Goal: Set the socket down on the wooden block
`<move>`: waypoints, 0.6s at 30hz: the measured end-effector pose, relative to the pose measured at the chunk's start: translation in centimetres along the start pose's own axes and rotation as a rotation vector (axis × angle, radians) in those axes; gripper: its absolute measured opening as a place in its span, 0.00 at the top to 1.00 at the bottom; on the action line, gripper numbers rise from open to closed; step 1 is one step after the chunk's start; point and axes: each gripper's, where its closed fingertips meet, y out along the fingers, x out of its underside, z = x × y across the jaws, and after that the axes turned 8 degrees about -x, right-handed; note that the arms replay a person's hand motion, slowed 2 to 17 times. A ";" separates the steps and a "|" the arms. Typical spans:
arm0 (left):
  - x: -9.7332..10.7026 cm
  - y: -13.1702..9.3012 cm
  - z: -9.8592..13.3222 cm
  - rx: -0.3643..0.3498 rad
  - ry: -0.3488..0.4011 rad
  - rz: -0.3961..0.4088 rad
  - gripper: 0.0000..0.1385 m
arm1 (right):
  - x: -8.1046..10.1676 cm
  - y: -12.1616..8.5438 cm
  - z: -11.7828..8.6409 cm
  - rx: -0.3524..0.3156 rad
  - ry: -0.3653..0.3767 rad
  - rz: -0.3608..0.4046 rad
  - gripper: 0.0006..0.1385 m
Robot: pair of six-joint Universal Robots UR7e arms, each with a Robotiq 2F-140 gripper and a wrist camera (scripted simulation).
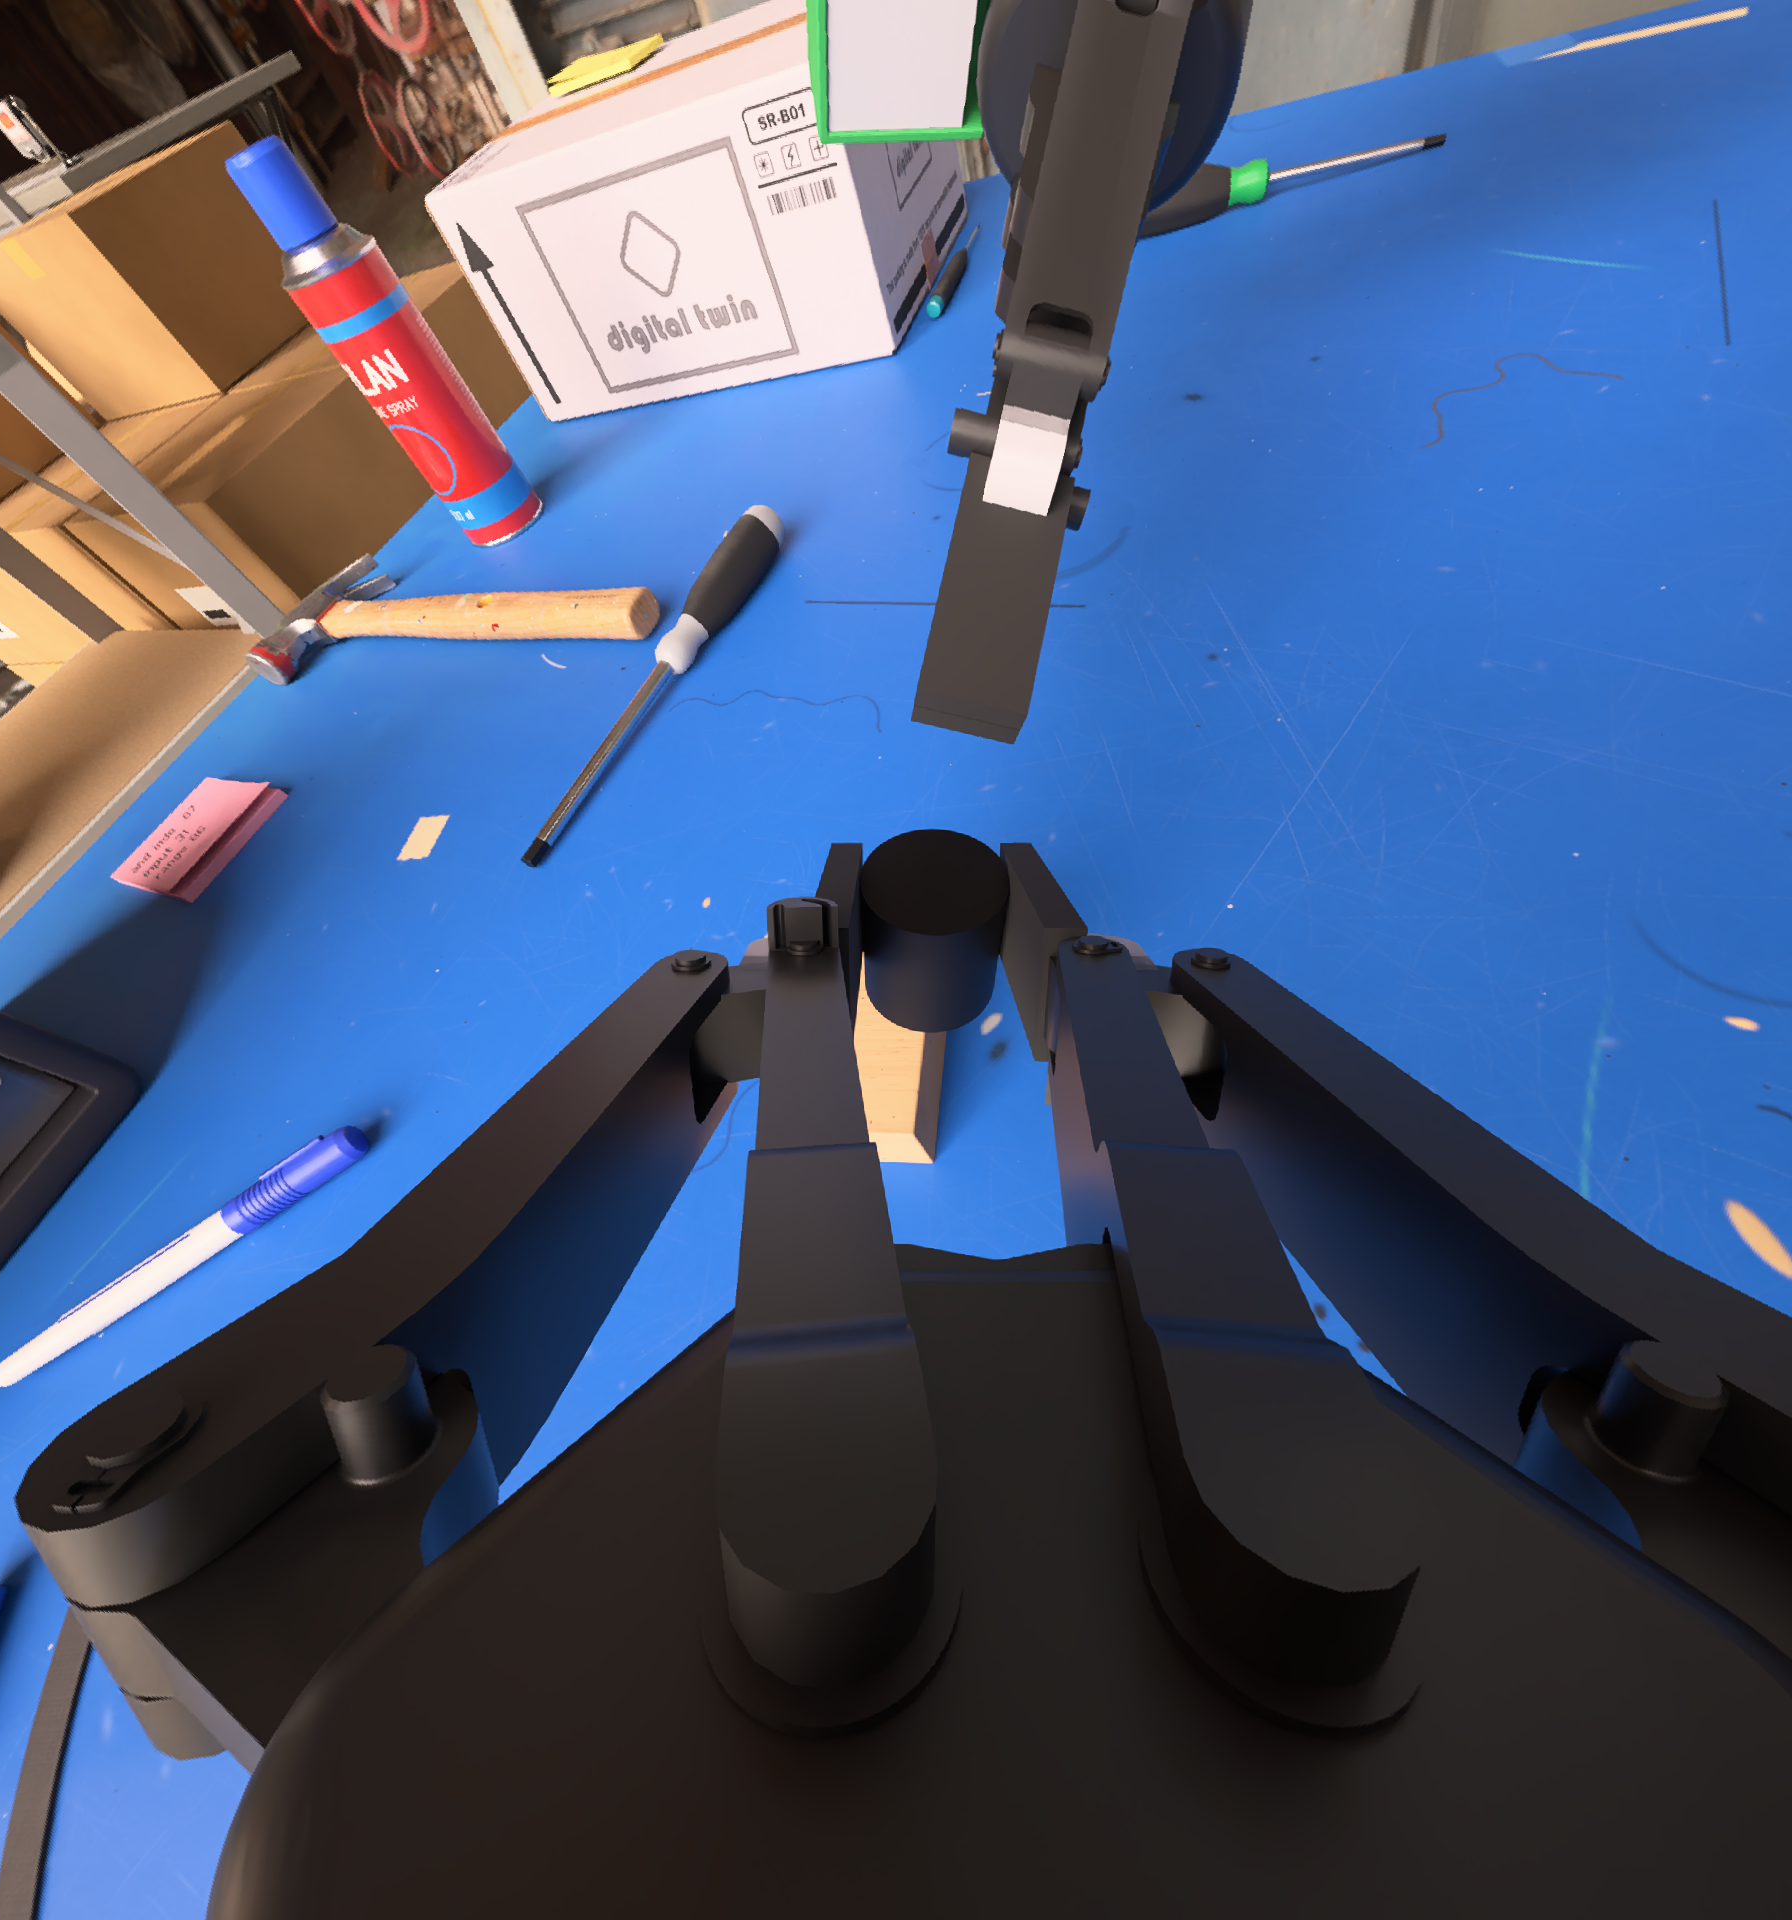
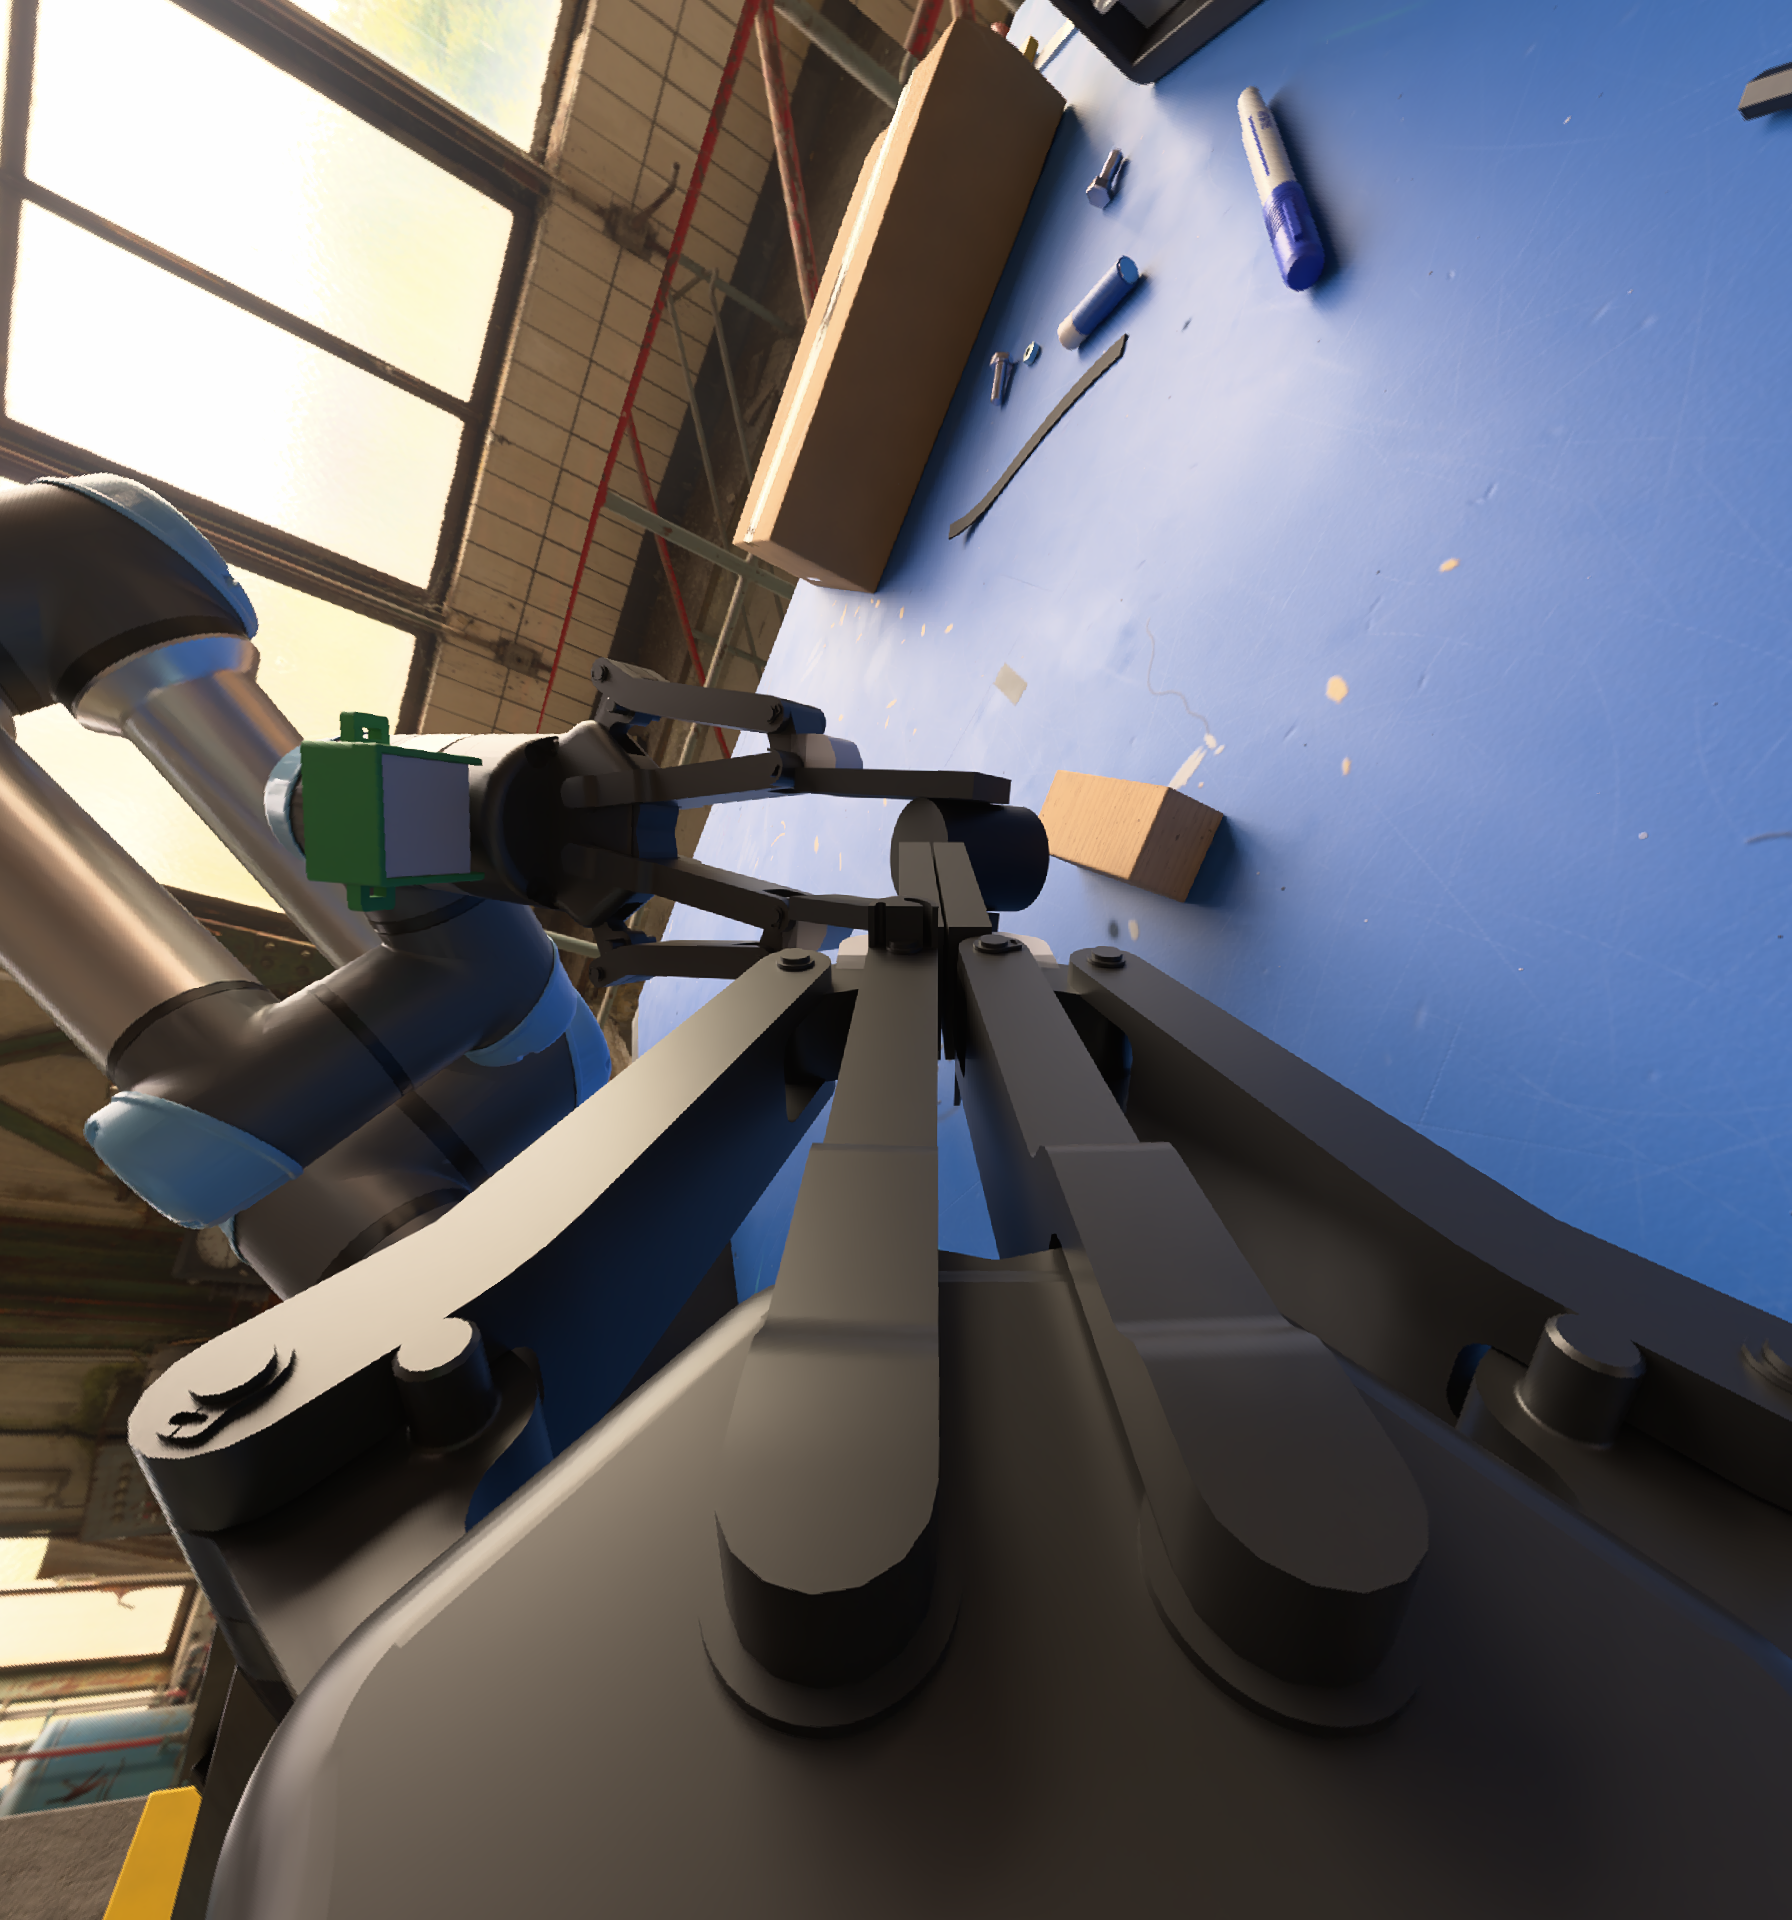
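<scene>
My left gripper (image 1: 931, 875) is shut on the dark cylindrical socket (image 1: 931, 935), one finger on each side. The socket stands upright right over the far end of the wooden block (image 1: 902, 1091), which lies on the blue table (image 1: 1391, 727). In the right wrist view the socket (image 2: 1011, 852) meets the block's (image 2: 1131, 831) top face; I cannot tell whether they touch. My right gripper (image 2: 936, 873) is shut and empty. It hangs above the table beyond the socket, and also shows in the left wrist view (image 1: 970, 717).
A screwdriver (image 1: 663, 665), a hammer (image 1: 476, 615), a red spray can (image 1: 393, 353) and a white box (image 1: 684, 260) lie at the far left. A pink note (image 1: 201, 836) and a blue marker (image 1: 185, 1247) lie on the left. A green-handled screwdriver (image 1: 1287, 171) lies far back.
</scene>
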 end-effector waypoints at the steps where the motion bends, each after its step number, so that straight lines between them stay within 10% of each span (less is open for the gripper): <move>1: 0.0 0.0 0.0 0.000 0.000 0.000 0.75 | 0.0 0.0 0.0 0.002 0.000 0.000 1.00; 18: 0.1 0.0 -0.1 -0.001 -0.003 -0.001 0.75 | 0.0 0.1 0.2 0.025 -0.001 -0.010 1.00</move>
